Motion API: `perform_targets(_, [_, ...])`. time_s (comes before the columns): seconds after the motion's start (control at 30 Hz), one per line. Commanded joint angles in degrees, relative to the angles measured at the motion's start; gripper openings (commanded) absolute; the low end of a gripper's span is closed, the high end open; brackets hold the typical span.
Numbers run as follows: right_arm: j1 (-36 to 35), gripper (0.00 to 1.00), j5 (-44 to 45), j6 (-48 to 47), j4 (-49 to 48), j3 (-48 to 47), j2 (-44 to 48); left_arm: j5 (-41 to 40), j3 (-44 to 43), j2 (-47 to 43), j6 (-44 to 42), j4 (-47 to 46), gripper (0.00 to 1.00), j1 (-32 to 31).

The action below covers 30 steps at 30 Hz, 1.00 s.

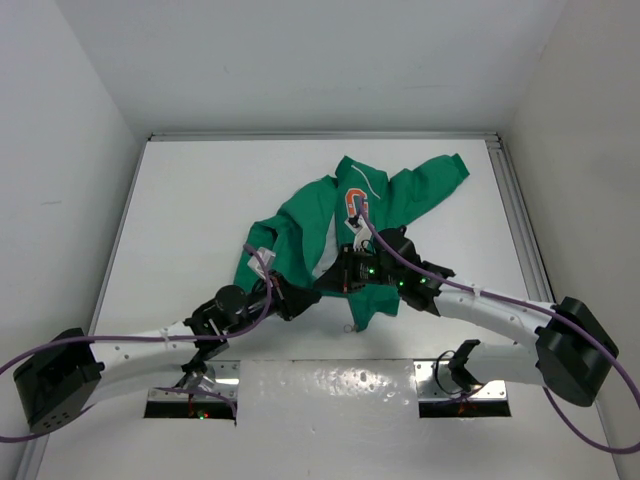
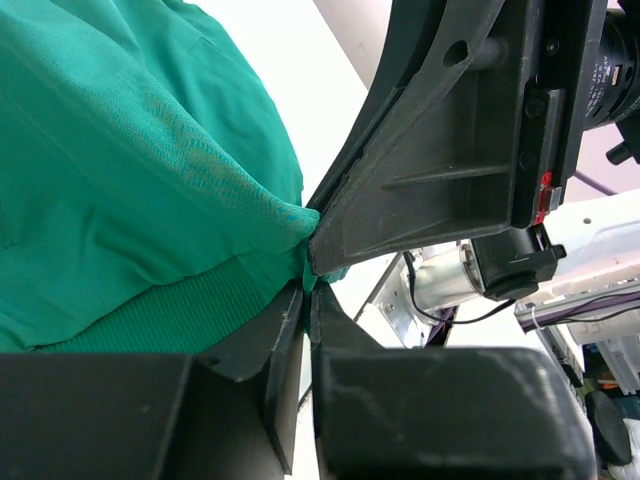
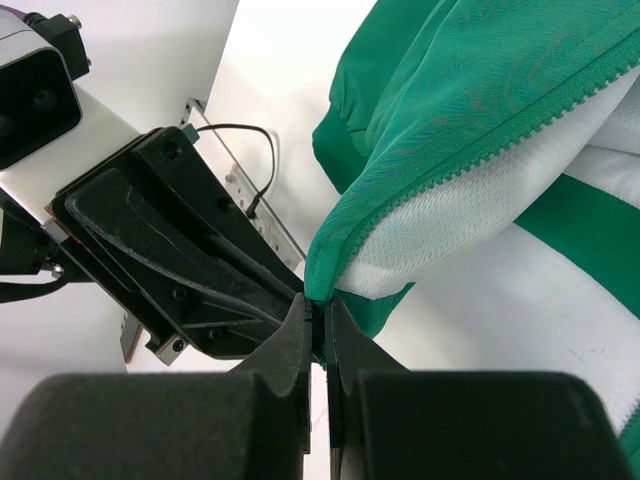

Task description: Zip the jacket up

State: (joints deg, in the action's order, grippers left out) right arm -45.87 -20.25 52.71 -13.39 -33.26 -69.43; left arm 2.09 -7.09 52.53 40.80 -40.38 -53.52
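The jacket (image 1: 410, 195) lies crumpled mid-frame on the bench (image 1: 200, 200); the left hand (image 2: 306, 300) pinches its ribbed hem, the right hand (image 3: 320, 310) its zipper edge's lower corner; both bites look shallow, so tugging could slip the fabric free.

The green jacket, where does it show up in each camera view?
Top external: jacket in the centre of the picture.
Left wrist: jacket fills the left half.
Right wrist: jacket at upper right.
Shared landmark: hem corner pinched by left hand and right hand.

An orange-and-white letter "G" (image 1: 355, 203) stands on the jacket (image 1: 305, 215) chest.
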Motion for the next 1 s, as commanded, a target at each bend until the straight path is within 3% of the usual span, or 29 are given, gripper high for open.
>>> perform_targets(0.0, [0.3,0.0,-1.5,-0.1,-1.8,-1.3,-0.2,-0.1,-2.0,-0.9,-0.8,-1.4,0.03,0.2])
perform_targets(0.3, [0.3,0.01,1.5,-2.3,3.8,-3.2,-0.4,-1.7,-1.3,-1.9,-1.3,-1.7,0.0,0.2])
perform_targets(0.4, [0.4,0.24,5.0,-3.6,6.6,-3.5,1.0,-8.0,-0.6,-4.2,-2.1,0.3,0.0,0.2])
perform_targets(0.43, [0.3,0.36,5.9,-3.9,7.2,-3.4,1.7,-9.2,-0.4,-4.8,-2.3,1.2,0.0,0.2])
perform_targets(0.53, [0.3,0.52,10.0,-5.5,12.4,-3.5,4.0,-13.6,0.1,-7.9,-3.0,3.5,0.0,0.2])
perform_targets(0.63, [0.3,0.55,12.4,-6.9,13.2,-1.6,6.9,-16.9,-1.6,-9.5,-4.7,7.7,0.0,0.2])
perform_targets(0.67, [0.3,0.53,13.4,-7.3,13.8,-0.6,8.0,-17.4,-1.8,-10.0,-5.3,8.6,0.0,0.2])
perform_targets(0.7, [0.0,0.43,15.7,-7.7,14.8,1.4,9.9,-17.6,-1.8,-10.3,-5.5,8.7,0.0,0.2])
perform_targets(0.73, [-0.4,0.29,16.7,-8.1,16.3,2.2,10.7,-17.6,-1.8,-10.4,-5.7,8.6,0.0,0.2])
perform_targets(0.77, [-0.7,0.07,18.0,-8.3,16.9,3.1,11.6,-17.6,-2.0,-10.3,-6.2,8.6,0.0,0.2])
perform_targets(0.8, [-0.9,0.0,19.1,-8.5,17.1,5.3,13.4,-17.7,-2.4,-10.0,-6.5,8.8,0.0,0.2])
perform_targets(0.97, [-2.1,0.0,24.6,-10.2,21.2,9.2,13.4,-17.7,-6.2,-7.8,-11.5,11.2,0.0,0.2])
